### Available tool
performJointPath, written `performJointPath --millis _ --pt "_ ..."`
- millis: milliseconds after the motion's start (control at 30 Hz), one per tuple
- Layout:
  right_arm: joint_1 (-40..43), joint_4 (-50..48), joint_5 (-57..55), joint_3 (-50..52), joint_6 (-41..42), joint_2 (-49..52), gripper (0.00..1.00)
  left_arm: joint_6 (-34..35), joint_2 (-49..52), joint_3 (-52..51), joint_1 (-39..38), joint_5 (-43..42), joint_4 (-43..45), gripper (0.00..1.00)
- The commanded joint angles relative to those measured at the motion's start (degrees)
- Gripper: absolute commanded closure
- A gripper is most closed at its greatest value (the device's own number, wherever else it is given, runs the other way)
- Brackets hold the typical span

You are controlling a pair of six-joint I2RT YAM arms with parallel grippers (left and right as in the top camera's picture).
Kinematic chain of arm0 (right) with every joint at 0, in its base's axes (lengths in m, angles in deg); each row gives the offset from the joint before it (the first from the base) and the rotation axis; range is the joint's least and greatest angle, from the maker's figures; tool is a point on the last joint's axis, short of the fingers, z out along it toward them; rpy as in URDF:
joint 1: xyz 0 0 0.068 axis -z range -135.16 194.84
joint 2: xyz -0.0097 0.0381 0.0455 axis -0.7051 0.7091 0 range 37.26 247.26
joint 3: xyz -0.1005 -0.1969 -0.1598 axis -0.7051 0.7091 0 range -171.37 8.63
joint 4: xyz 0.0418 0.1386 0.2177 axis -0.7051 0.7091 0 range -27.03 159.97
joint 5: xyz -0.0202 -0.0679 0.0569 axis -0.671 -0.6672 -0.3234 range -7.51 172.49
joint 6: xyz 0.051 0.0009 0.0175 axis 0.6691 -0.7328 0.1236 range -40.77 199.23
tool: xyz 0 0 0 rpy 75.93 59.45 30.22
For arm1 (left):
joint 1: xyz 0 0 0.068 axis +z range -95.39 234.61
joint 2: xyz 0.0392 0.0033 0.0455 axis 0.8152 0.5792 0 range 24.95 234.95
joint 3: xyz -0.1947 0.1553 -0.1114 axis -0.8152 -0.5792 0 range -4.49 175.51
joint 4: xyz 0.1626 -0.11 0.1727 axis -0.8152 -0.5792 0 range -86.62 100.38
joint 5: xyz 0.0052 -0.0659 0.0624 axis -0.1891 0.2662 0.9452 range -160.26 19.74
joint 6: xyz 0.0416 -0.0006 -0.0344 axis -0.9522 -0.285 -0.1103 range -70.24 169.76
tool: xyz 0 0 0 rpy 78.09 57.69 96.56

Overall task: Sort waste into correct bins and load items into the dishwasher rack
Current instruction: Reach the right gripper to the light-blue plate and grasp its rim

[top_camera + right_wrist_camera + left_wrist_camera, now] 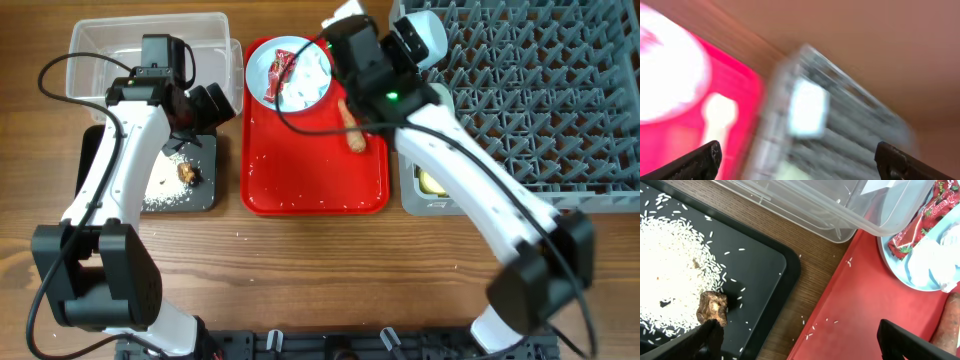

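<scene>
Left hand (805,347) wide, empty at edge of black tray (765,270) holding rice (670,265) and lump (712,307), likely the food-waste bin; right hand (800,162) also wide, view blurred; wrapper (277,72), tissue (310,75) unsorted on plate (255,75), upper centre.

Your overhead view is bright, even and sharp except for your blurred right arm. Your left wrist view is crisp down to the white rice-like crumbs (670,265), with glare on the clear plastic rectangular tub (840,205) at 12 o'clock. Your right wrist view is all blur: flat red serving tray (745,95) and large grey plastic crate (855,135) smear together.
</scene>
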Motion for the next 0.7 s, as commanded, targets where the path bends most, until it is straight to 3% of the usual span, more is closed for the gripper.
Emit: performJointPath --millis 0,133,267,500,667 --pt "-0.72 0.61 31.54 -1.38 11.91 -4.48 0.05 -0.07 -0.74 0.74 0.22 0.74 -0.04 0.0" --pt "-0.42 -8.11 37.53 -0.83 23.37 -2.78 0.19 -0.07 -0.74 0.74 0.22 0.74 -0.04 0.0" --pt "-0.39 -14.01 35.87 -1.01 31.54 0.68 0.21 -0.07 -0.74 0.74 0.22 0.74 -0.04 0.0" --pt "-0.83 -10.19 35.65 -10.47 33.57 4.74 0.21 -0.07 -0.74 0.74 0.22 0.74 -0.04 0.0" --pt "-0.76 -13.51 33.46 -13.31 34.23 8.04 0.21 -0.07 -0.74 0.74 0.22 0.74 -0.04 0.0"
